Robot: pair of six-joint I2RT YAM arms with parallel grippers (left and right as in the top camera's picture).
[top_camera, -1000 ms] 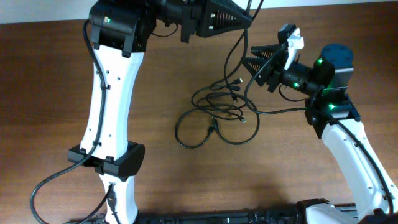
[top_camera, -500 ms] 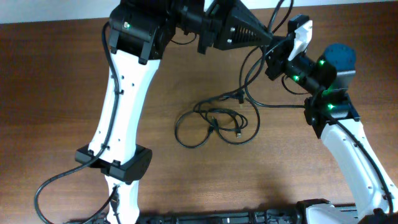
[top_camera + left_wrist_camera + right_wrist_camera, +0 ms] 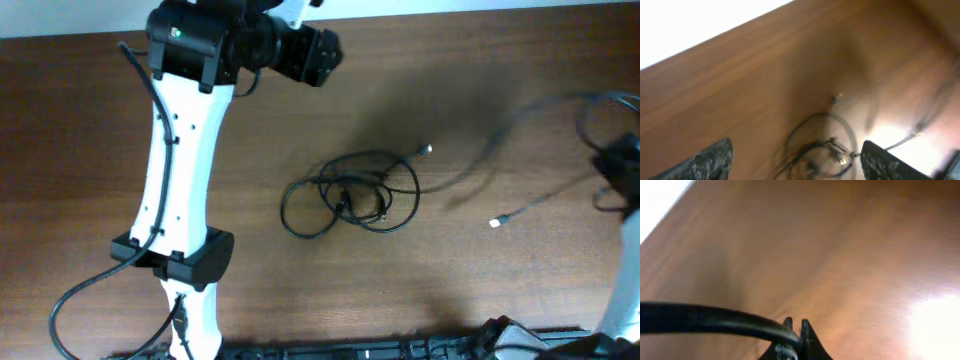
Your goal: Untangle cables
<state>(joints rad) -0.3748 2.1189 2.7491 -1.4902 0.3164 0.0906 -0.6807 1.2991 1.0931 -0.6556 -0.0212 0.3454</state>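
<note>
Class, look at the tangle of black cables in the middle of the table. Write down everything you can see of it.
The tangle of cables is thin black cord lying flat on the brown wooden table, near its middle. Several round loops overlap and cross in a knot at the centre. One end, with a small pale plug, sticks out toward the upper right. The table and the right gripper touch it.

The table (image 3: 70, 150) lies bare at the far left of the overhead frame and across its lower middle. The left arm (image 3: 185, 150) stands as a tall barrier left of centre. The cables (image 3: 340, 197) fill the centre, and a strand (image 3: 497, 221) trails to the right edge.
</note>
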